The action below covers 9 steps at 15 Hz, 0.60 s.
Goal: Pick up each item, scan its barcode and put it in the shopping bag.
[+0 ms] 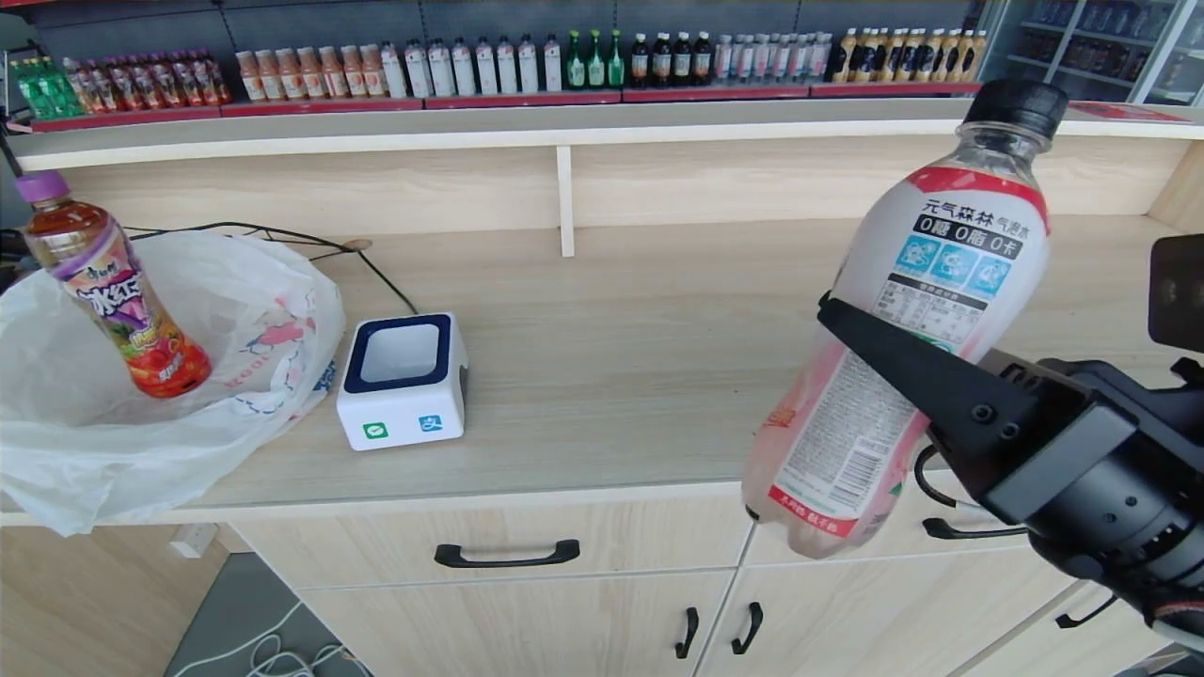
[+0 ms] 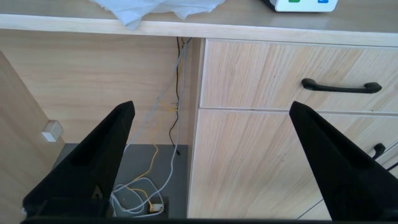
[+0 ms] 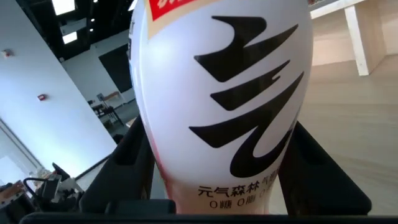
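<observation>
A bottle (image 1: pixel 950 254) with a black cap, a white-and-pink label, a red band below the neck and a barcode near its base is pinched around the lower body by the right hand (image 1: pixel 879 385). It is held tilted in the air over the front edge of the worktop (image 1: pixel 640 357), on the robot's right, cap uppermost. A tea bottle (image 1: pixel 118 291) with a purple cap is seen leaning in the white bag (image 1: pixel 273 320) at the left, and the scanner (image 1: pixel 404 381) is set just beside that bag. The left hand (image 2: pixel 211 155) is spread wide, higher than the worktop and before the drawers (image 2: pixel 280 81). Drinks (image 1: pixel 489 66) are lined along a shelf (image 1: pixel 527 98) behind.
</observation>
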### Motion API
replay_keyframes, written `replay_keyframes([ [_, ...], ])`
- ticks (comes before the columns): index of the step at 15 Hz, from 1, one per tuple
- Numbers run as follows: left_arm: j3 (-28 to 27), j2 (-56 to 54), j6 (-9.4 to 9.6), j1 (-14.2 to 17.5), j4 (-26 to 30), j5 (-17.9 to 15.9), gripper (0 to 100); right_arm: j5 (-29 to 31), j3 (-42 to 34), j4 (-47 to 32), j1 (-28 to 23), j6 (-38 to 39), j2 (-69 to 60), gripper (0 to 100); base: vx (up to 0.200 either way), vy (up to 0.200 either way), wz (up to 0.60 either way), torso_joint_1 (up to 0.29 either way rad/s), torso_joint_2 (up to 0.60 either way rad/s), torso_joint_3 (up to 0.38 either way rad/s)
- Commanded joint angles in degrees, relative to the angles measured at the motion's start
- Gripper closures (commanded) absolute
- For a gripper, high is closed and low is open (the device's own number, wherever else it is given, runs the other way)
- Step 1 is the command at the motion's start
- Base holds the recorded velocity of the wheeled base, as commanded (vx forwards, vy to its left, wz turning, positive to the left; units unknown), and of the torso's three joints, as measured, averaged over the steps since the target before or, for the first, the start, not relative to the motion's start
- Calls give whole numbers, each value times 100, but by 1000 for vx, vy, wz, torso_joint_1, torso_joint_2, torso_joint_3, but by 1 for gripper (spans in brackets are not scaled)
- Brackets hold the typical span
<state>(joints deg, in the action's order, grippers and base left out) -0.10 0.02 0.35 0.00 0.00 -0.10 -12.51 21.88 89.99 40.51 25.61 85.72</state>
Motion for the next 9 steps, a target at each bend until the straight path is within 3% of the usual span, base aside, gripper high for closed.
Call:
replay_keyframes([
  [1,1,-2,0,0,0,1,0,-68,132,1,98,111,138,100,0,0,0,0,0,0],
  [9,1,-2,0,0,0,1,0,-68,299,1,1126,436,138,100,0,0,0,0,0,0],
])
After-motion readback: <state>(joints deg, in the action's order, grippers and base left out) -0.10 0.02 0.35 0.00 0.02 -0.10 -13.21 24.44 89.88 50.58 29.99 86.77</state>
